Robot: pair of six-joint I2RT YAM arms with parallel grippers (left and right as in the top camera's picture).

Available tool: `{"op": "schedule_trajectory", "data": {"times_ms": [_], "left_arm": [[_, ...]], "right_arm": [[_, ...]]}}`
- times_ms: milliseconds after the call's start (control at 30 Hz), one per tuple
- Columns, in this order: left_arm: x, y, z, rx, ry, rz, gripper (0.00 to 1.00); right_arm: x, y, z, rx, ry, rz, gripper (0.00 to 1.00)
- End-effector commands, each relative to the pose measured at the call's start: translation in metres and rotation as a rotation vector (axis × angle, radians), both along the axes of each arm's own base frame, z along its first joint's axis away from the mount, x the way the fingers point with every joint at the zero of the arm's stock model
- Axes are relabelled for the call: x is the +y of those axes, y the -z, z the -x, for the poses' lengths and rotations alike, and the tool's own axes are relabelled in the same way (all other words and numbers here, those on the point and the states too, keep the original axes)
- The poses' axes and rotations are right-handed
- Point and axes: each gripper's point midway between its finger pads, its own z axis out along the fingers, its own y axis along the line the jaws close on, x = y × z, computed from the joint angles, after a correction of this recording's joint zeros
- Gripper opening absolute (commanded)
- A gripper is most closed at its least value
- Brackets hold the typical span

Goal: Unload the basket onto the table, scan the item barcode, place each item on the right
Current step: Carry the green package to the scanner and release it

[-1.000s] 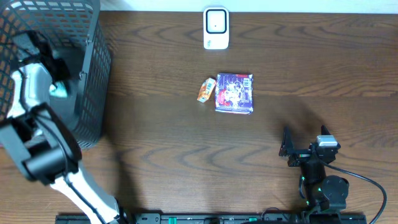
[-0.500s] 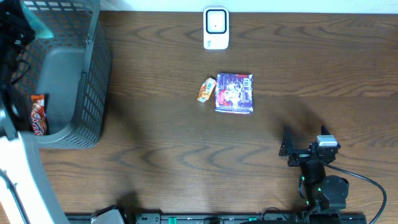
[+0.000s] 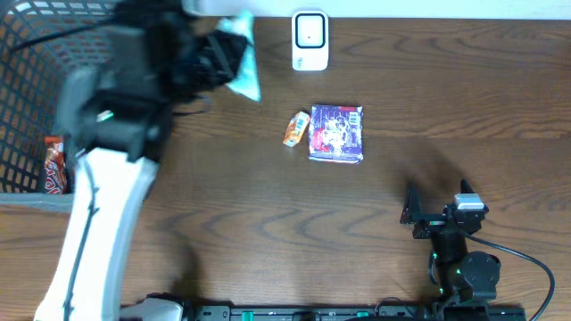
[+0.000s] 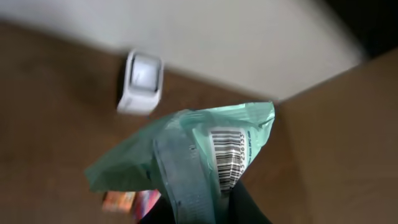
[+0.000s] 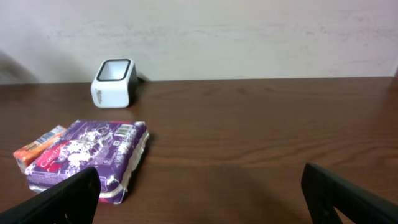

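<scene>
Step in hand: carrying the packet from the basket to the table. The item is out of the basket and on its way to the table top, scan not yet made, by my read.
Left gripper (image 4: 205,208): clamped tight on the lower edge of a crinkled mint-green plastic packet (image 4: 205,155), holding it up in the air; the arm shows blurred in the overhead view.
Packet position: just left of the white box-shaped barcode scanner (image 3: 310,40) seen from above, near it but clearly apart, above the wooden table (image 3: 268,223).
Printed black-and-white barcode (image 4: 227,155): plain to the left wrist camera, which suggests it faces back toward the arm, not toward the scanner window.
Right gripper (image 3: 409,207): fingers spread wide, nothing in them, parked well away from the scanner on the robot's near right.
Also on the table: a purple patterned flat pack (image 3: 336,134) on the near side of the scanner, with a small orange wrapped snack (image 3: 296,127) just beside its left edge.
Far left of the scanner: a grey mesh basket (image 3: 36,53) with a red wrapped bar (image 3: 55,165) inside.
Next move calls for: lowering the packet to the table and letting go.
Watch for: the soft film folding over the code.
</scene>
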Motion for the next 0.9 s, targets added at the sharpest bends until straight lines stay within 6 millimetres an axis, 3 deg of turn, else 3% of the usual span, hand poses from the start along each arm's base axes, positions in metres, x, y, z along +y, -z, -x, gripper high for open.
{"op": "schedule_trajectory", "data": {"times_ms": [0, 167, 333, 533, 600, 700, 767, 833, 867], "left_arm": [[-0.007, 0.046, -0.018, 0.069, -0.065, -0.159, 0.08], [-0.011, 0.124, -0.041, 0.19, -0.118, -0.368, 0.07], [-0.022, 0.199, -0.05, 0.328, -0.072, -0.454, 0.08], [-0.024, 0.267, -0.051, 0.461, -0.044, -0.511, 0.08], [-0.027, 0.278, -0.049, 0.487, -0.026, -0.504, 0.08], [-0.033, 0.285, -0.047, 0.506, 0.001, -0.48, 0.34], [-0.036, 0.284, -0.046, 0.507, 0.012, -0.466, 0.38], [-0.039, 0.281, -0.048, 0.497, 0.019, -0.453, 0.49], [-0.041, 0.276, -0.049, 0.482, 0.031, -0.449, 0.6]], "right_arm": [[-0.005, 0.001, 0.0, 0.001, 0.021, -0.01, 0.99], [-0.005, 0.001, 0.0, 0.001, 0.021, -0.01, 0.99], [-0.005, 0.001, 0.0, 0.001, 0.021, -0.01, 0.99], [-0.005, 0.001, 0.0, 0.001, 0.021, -0.01, 0.99], [-0.005, 0.001, 0.0, 0.001, 0.021, -0.01, 0.99], [-0.005, 0.001, 0.0, 0.001, 0.021, -0.01, 0.99], [-0.005, 0.001, 0.0, 0.001, 0.021, -0.01, 0.99], [-0.005, 0.001, 0.0, 0.001, 0.021, -0.01, 0.99], [-0.005, 0.001, 0.0, 0.001, 0.021, -0.01, 0.99]]}}
